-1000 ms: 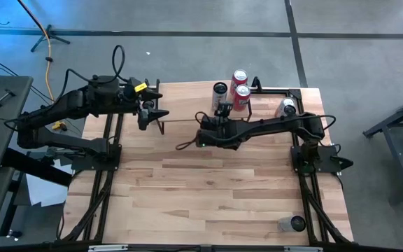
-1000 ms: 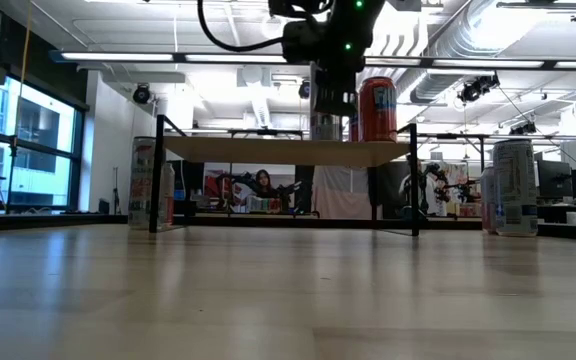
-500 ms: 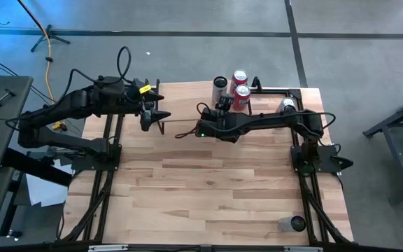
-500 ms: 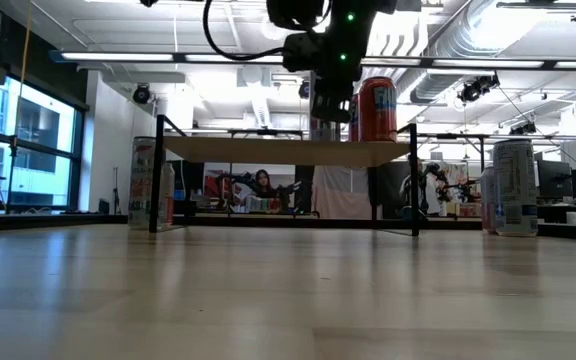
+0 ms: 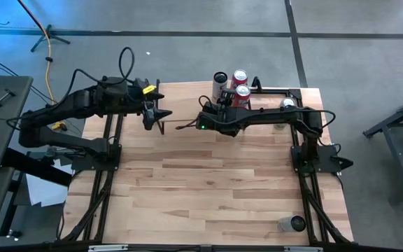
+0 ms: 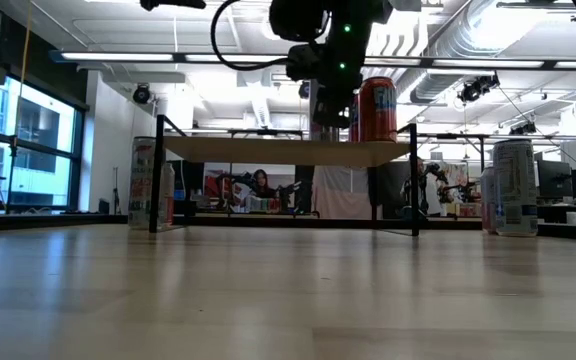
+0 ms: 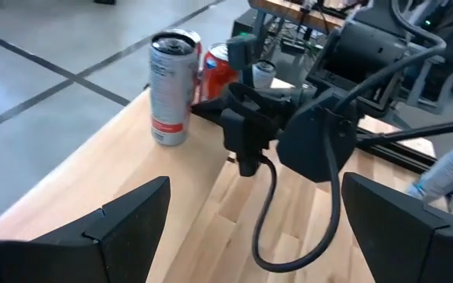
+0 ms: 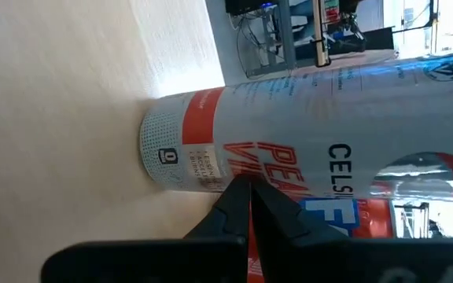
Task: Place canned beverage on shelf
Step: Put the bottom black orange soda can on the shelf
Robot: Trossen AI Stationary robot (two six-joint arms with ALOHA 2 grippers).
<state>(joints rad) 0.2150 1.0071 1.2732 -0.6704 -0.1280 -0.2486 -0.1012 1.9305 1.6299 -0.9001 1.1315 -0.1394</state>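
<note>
The shelf (image 5: 187, 101) (image 6: 288, 150), a light plank on black wire legs, stands at the table's far side. On its top a silver can with a red band (image 5: 220, 80) (image 8: 305, 149) (image 7: 171, 86) stands upright, with two red cans (image 5: 241, 89) (image 6: 378, 108) beside it. My right gripper (image 5: 221, 95) (image 8: 248, 189) is shut, its tips at the silver can's near side. My left gripper (image 5: 156, 115) (image 7: 250, 236) hangs open over the shelf's left end, holding nothing. My right gripper sets its shut fingertips (image 8: 238, 196) against the silver can's side wall, low down near the base (image 8: 234, 161). The fingers come from the table's near side, slanting a little downward. The can stands upright on the shelf top.
A pale can (image 5: 287, 106) (image 6: 513, 185) stands on the table by the shelf's right end, under my right arm. Another can (image 6: 146, 182) stands by the shelf's left leg. One more (image 5: 292, 224) stands near the table's front right corner.
My right gripper, still shut, has gone toward the table's far edge. The silver can has slid ahead of it along the shelf top toward the far edge and stayed upright.
</note>
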